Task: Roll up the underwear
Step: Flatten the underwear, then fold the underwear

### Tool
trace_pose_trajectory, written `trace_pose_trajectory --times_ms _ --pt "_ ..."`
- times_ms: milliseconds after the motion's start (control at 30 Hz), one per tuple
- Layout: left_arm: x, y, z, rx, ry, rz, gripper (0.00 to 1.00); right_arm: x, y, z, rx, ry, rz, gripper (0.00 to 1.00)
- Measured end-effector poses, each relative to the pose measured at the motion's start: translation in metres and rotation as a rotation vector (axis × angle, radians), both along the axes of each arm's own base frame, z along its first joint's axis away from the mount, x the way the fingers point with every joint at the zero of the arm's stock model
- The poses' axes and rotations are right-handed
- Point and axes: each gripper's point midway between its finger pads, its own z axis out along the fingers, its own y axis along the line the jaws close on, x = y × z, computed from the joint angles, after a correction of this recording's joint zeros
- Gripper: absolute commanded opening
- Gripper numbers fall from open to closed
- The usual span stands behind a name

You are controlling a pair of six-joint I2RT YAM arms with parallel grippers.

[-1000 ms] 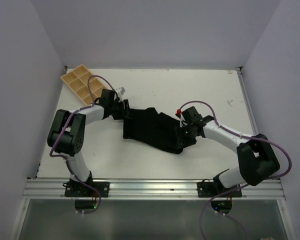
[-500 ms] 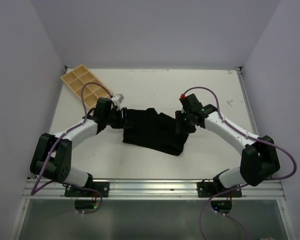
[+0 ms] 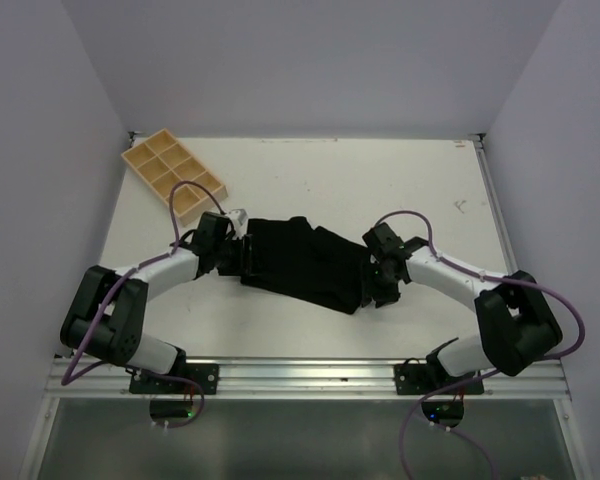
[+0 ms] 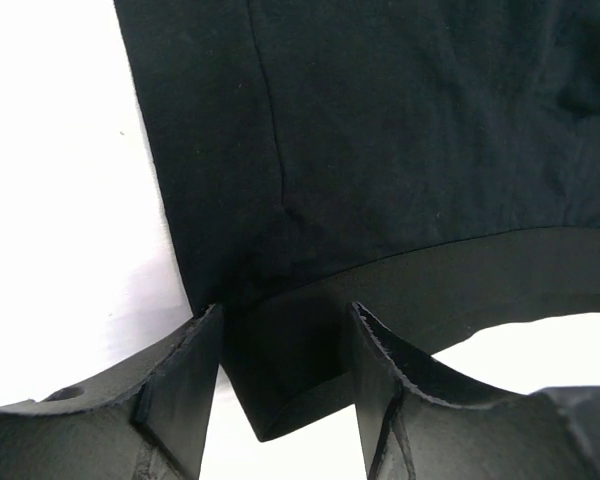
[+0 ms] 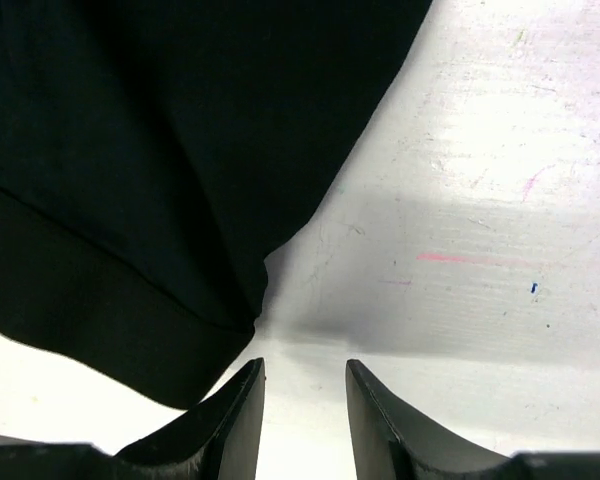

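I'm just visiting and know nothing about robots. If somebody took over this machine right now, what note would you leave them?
Left gripper: open, a corner of the underwear between its jaws.
Right gripper: open, empty, at the garment's opposite edge.
The underwear lies spread flat on the table, unrolled.
Done: both arms are placed at its ends.
Left: grasp it and roll it all.

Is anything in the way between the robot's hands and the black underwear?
No, nothing I can see. A corner of the underwear sits between the fingers of the left gripper. The right gripper is right at its other edge, with only bare table between. The tan tray is at the back left, close to the left gripper.
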Motion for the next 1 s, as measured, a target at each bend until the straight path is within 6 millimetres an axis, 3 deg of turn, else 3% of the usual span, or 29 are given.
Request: trace_pose_trajectory --times_ms 167,333,400,500,633,800,900,1000 --pt "0.001 0.004 0.008 0.020 -0.004 0.014 0.59 0.012 0.003 0.016 0.000 -0.035 -0.021 0.41" --pt "0.024 0.000 0.054 -0.001 -0.110 0.029 0.60 0.062 0.010 0.054 0.034 -0.154 -0.114 0.40" --pt "0.036 -0.005 0.073 -0.023 -0.159 0.032 0.59 0.082 0.007 0.058 0.020 -0.174 -0.155 0.39" --pt "0.038 -0.009 0.080 -0.046 -0.174 0.029 0.58 0.099 0.000 0.044 -0.026 -0.147 -0.201 0.38" --pt "0.028 -0.017 0.071 -0.076 -0.142 0.018 0.57 0.101 -0.011 0.014 -0.099 -0.064 -0.230 0.36" --pt "0.000 -0.015 0.036 -0.065 -0.050 0.017 0.57 0.113 -0.011 -0.004 -0.132 -0.033 -0.239 0.32" --pt "-0.011 -0.009 0.014 -0.040 0.002 0.030 0.57 0.123 -0.014 -0.008 -0.138 -0.029 -0.256 0.24" --pt "-0.014 -0.008 0.000 -0.029 0.035 0.041 0.56 0.131 -0.020 -0.008 -0.133 -0.039 -0.282 0.10"
